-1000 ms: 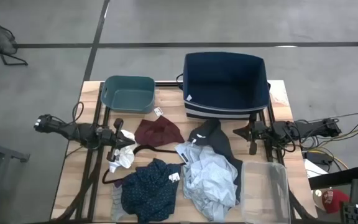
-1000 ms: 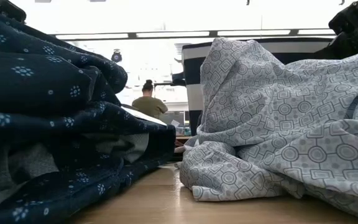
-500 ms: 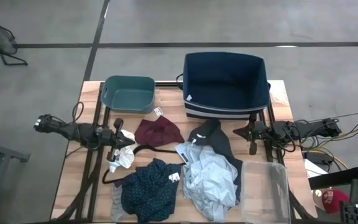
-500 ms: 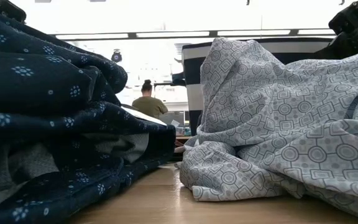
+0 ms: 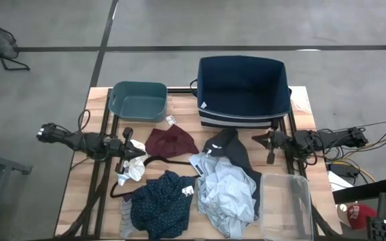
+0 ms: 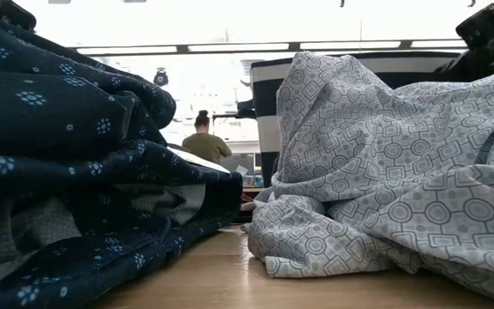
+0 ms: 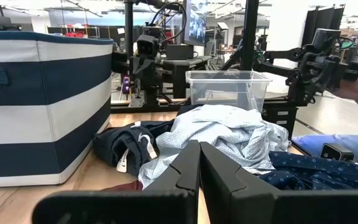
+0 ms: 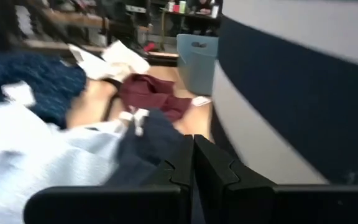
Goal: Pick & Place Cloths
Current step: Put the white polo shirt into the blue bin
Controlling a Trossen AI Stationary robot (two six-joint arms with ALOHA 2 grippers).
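The cloths lie loose on the table: a pale grey-blue shirt [image 5: 225, 194] [image 6: 384, 172], a navy patterned top [image 5: 159, 207] [image 6: 58, 154], a maroon piece [image 5: 171, 142] [image 8: 148, 93], a black piece [image 5: 230, 150] [image 7: 126, 143] and small white socks [image 5: 134, 164]. My left gripper [image 5: 127, 150] [image 7: 199, 171] is shut, at the table's left beside the socks, and holds nothing. My right gripper [image 5: 260, 140] [image 8: 192, 158] is shut, just right of the black piece and in front of the striped basket, and touches nothing.
A navy-and-white striped basket [image 5: 243, 87] [image 7: 36, 106] and a teal bin [image 5: 138, 100] stand at the far edge. A clear plastic container [image 5: 285, 204] sits at the near right corner. A thin black hanger [image 5: 146, 162] lies among the cloths. A person shows far behind the table.
My right gripper has barely moved, still shut. The cloths lie as before.
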